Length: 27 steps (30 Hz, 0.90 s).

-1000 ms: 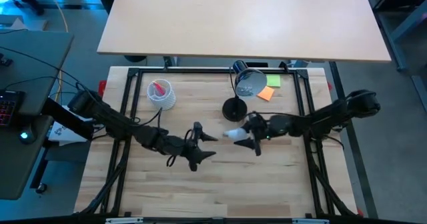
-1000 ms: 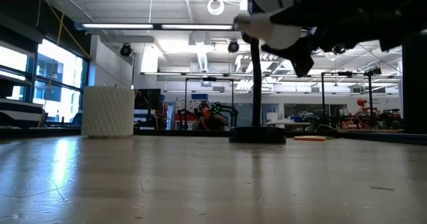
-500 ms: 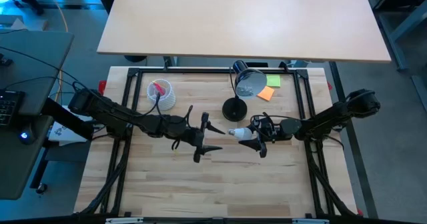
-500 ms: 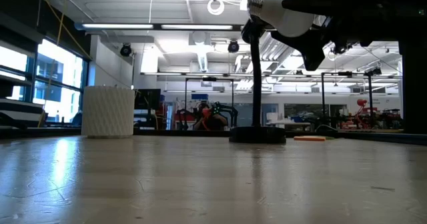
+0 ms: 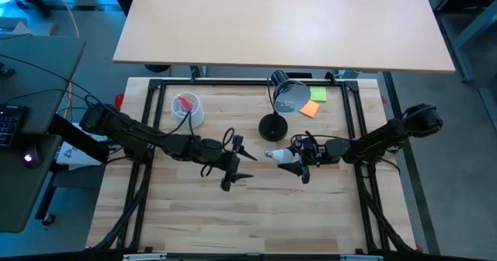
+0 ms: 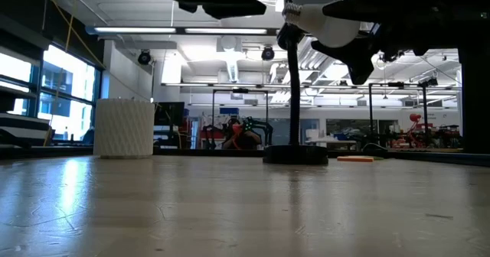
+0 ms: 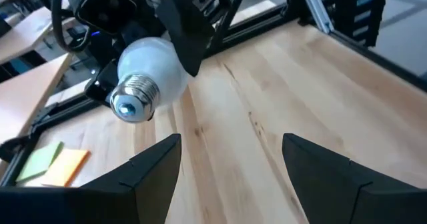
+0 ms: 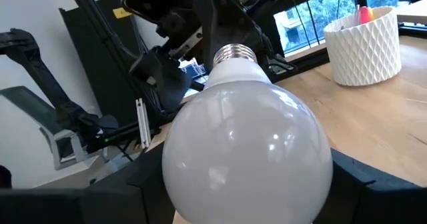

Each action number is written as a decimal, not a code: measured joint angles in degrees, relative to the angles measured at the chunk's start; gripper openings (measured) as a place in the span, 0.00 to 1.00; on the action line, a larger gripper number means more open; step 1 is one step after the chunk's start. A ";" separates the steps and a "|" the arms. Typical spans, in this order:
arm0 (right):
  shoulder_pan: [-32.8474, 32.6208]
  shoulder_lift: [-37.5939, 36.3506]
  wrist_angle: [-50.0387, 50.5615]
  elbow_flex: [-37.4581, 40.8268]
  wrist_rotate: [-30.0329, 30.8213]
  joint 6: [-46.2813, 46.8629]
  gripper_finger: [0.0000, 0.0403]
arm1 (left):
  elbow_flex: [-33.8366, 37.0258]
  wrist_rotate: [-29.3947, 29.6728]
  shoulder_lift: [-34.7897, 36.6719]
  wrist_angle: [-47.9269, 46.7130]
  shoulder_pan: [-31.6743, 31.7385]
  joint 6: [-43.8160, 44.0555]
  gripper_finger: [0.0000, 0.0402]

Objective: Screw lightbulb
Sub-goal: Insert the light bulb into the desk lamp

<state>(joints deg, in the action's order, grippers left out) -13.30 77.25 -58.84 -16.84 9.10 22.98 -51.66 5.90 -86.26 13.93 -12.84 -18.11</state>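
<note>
Right of centre in the high view, the right gripper (image 5: pixel 299 162) is clenched around the lightbulb (image 5: pixel 281 157), holding it above the desk (image 5: pixel 311 214) with its silvery screw base pointing toward the frame's left. Just left of it, the left gripper (image 5: pixel 241 161) hovers with its 2 fingers spread wide and nothing between them, facing the bulb's base. Above them in the frame, the black lamp (image 5: pixel 278 106) stands, with the white cup (image 5: pixel 187 108) farther left.

One lightbulb (image 5: pixel 281 157), one lamp (image 5: pixel 281 99), one cup (image 5: pixel 187 109), two sticky notes (image 5: pixel 313 101).
</note>
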 joint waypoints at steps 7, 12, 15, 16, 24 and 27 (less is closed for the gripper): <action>0.02 0.00 0.06 0.00 0.02 0.06 0.61 | -0.01 -0.80 0.00 0.12 0.00 2.03 0.64; 0.00 0.00 0.08 0.00 0.02 0.53 0.61 | -0.02 -0.82 0.00 0.94 0.00 1.12 0.64; 0.02 0.00 0.08 0.00 0.03 0.28 0.61 | -0.02 -0.78 0.00 -1.77 -0.28 -6.42 0.64; 0.01 0.00 0.08 0.00 0.03 0.14 0.61 | -0.02 -0.78 0.00 -2.82 -0.31 -9.40 0.64; 0.15 0.00 0.10 0.00 0.32 0.00 0.61 | -0.02 2.45 0.00 2.42 -0.10 -15.46 0.64; 0.15 0.00 0.12 0.00 1.30 -0.04 0.61 | -0.02 3.55 -0.27 7.43 1.12 -14.98 0.64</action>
<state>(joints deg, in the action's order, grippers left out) -13.15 77.25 -58.72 -16.84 10.40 22.94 -51.68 9.45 -86.53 21.36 -11.72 -33.08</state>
